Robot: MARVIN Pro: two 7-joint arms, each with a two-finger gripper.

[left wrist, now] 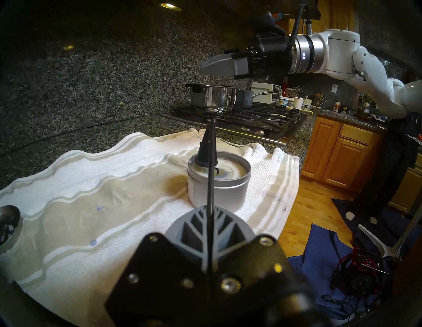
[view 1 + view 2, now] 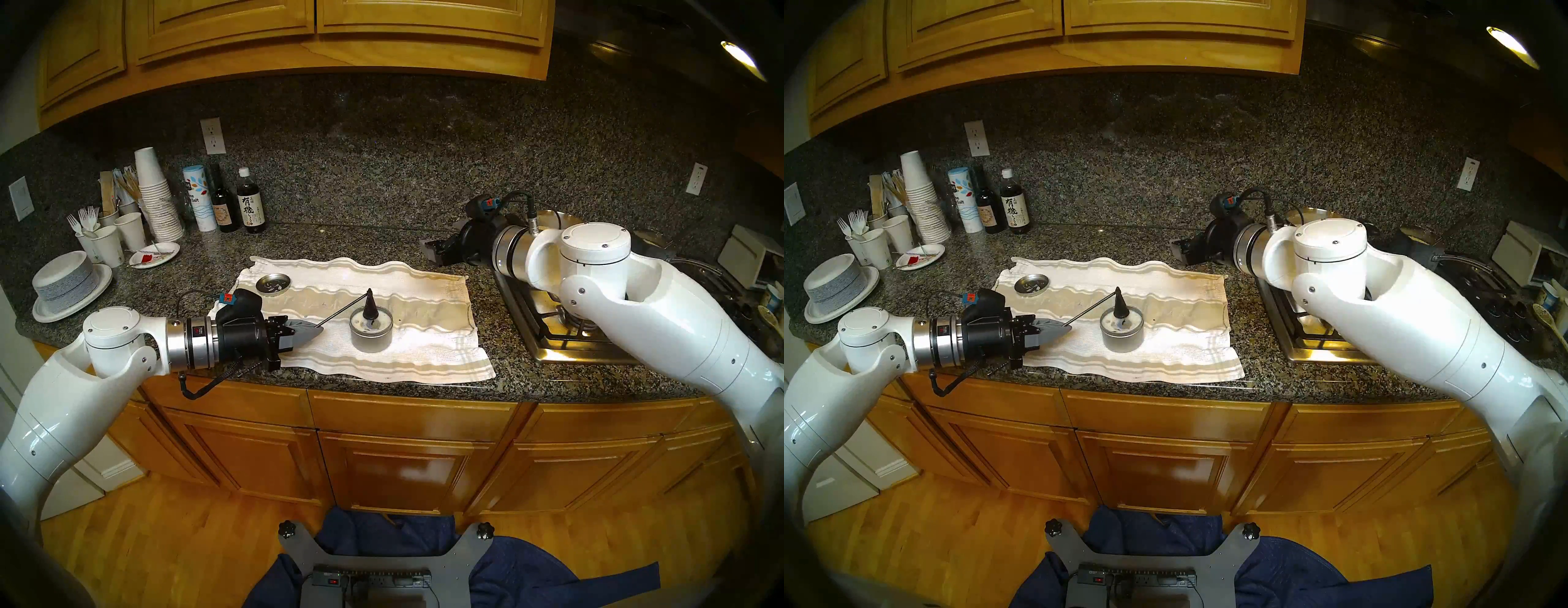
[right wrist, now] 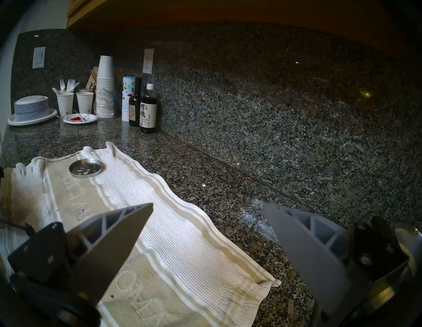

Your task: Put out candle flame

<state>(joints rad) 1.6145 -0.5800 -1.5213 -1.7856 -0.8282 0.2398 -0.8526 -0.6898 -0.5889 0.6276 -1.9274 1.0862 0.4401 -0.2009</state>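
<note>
Closest to the left wrist camera, the left gripper [image 1: 209, 230] is seen clamped shut on the thin rod of a candle snuffer [image 2: 370, 305], gripped partway along the rod so that the arm is kept well back from the heat. From that grip the rod is angled up and away to a dark cone, which is held over the candle [image 2: 371, 334], its mouth down inside the tin's rim and just beside the dark wick rather than squarely over it, as far as can be judged. No flame can be made out; whether it burns cannot be told. The candle is stood near the middle of a striped towel [image 2: 428, 305], presumably laid to spare the granite counter [image 2: 572, 382] from wax. A shallow silver dish [image 2: 274, 283] is left at the towel's far left corner. The right gripper [image 3: 207, 213] is held spread wide and empty over the towel's right end, near the stove [image 2: 547, 327], clear of the work.
</note>
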